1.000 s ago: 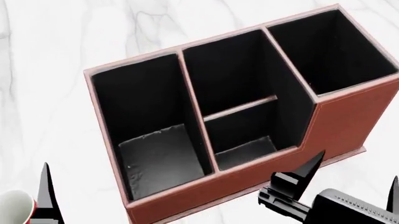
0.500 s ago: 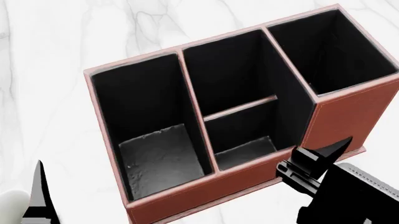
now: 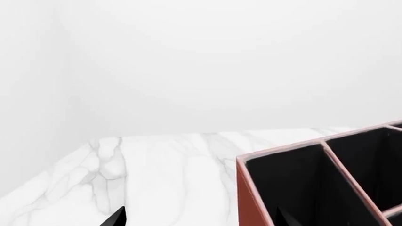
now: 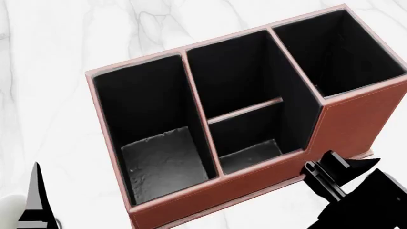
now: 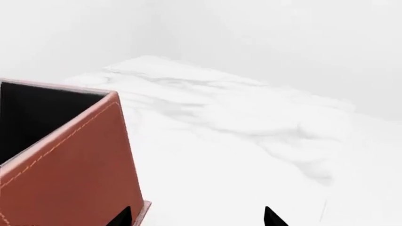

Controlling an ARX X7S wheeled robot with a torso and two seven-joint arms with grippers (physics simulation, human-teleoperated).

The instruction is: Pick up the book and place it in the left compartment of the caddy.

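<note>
Right fingers (image 5: 196,217) spread wide beside the caddy (image 4: 356,119); left fingers' (image 4: 35,200) state unclear

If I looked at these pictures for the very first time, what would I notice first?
You'd see the big reddish-brown caddy in the middle of the white marble table, with four black-lined sections, all empty. The left compartment has a greyish floor. The right gripper, black, hangs just in front of the caddy's right end, and a left gripper finger pokes up at the near left corner.

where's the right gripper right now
In the head view, the right gripper is at the lower right, just in front of the caddy, near the base of its tall right section.
</note>
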